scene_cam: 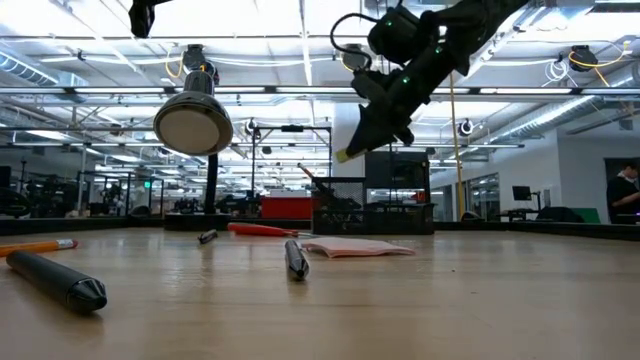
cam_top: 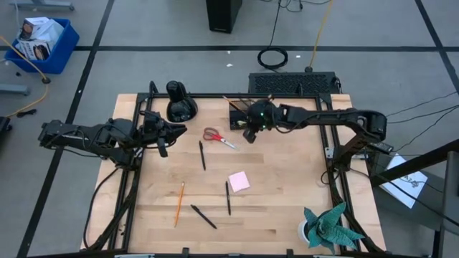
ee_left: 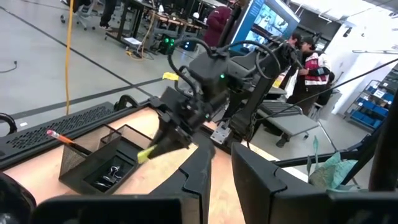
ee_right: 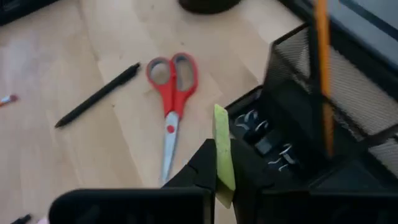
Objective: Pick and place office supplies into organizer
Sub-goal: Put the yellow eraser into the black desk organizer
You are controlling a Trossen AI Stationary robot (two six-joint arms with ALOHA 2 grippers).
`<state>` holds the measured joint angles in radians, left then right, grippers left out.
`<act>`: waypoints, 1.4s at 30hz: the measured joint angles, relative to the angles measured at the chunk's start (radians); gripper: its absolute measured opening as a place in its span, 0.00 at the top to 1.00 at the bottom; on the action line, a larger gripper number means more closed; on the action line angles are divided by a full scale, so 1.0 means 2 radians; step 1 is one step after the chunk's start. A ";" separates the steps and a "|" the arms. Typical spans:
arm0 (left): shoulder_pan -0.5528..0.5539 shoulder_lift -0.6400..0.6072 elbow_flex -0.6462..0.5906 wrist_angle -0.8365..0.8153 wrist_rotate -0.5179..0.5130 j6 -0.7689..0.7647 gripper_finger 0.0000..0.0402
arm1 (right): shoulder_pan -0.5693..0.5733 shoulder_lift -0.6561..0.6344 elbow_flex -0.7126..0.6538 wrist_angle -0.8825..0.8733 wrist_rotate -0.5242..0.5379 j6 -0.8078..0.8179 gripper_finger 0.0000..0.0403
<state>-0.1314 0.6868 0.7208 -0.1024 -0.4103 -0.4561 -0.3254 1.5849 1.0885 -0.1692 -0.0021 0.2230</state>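
Right claw [ee_right: 225, 163] is pinching a small yellow-green strip [ee_right: 222, 146], hanging just over the black mesh organizer [cam_top: 240, 115] at the light wooden worktop's [cam_top: 280, 193] far edge. Red-handled scissors [cam_top: 217, 136] are lying nearby. Left claw [cam_top: 162, 147] is waiting barely parted, gripping nothing. Bright workshop behind.

A: What stays unclear here?
B: The organizer's [ee_right: 311, 118] far side runs off the right wrist view, its pencil [ee_right: 323, 74] cut at the top.
A: And the tray's contents?
B: Small clips [ee_right: 267, 144], too blurred to count.

R tool [cam_top: 249, 134] over organizer [cam_top: 240, 115]; scissors [cam_top: 217, 137] beside.
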 joint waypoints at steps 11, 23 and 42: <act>0.000 0.000 0.000 0.000 -0.009 0.001 0.83 | -0.041 0.004 0.000 -0.008 -0.002 0.040 0.96; 0.000 0.000 0.000 0.000 -0.014 -0.013 0.83 | -0.049 0.076 0.000 0.027 -0.038 0.078 0.96; 0.000 0.000 0.000 0.000 -0.005 -0.014 0.83 | -0.065 0.096 0.000 0.083 -0.025 0.115 0.80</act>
<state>-0.1314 0.6868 0.7208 -0.1024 -0.4206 -0.4835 -0.4548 1.7773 1.0885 -0.0032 -0.0521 0.4522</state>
